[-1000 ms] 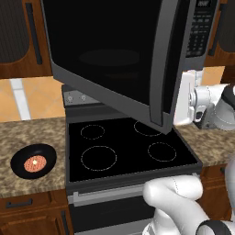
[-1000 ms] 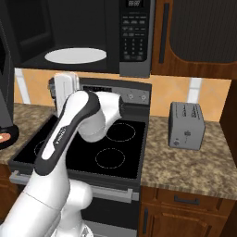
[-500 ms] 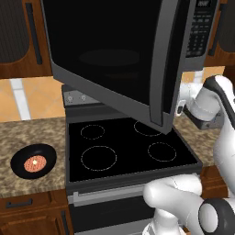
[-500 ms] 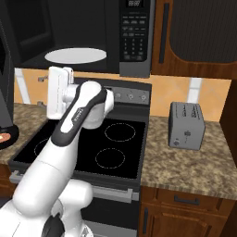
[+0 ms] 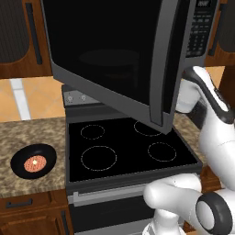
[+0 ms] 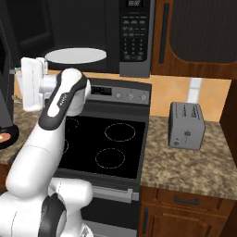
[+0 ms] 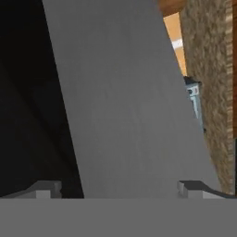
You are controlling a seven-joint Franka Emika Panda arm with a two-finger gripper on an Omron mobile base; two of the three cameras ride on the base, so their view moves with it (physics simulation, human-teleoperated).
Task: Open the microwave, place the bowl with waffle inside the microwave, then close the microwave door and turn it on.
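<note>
Bowl [image 5: 33, 161] on counter [image 5: 27, 133], left of stove [image 5: 128, 147]

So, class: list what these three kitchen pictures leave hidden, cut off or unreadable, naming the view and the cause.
1. Bowl: right base view, cut off by the left edge; the whole bowl is seen from the left base view.
2. Microwave keypad labels: too small to read.
3. Gripper: hand view, only the fingertips rise above the grey band.
4. Back of the stove: left base view, hidden by the open door.
</note>
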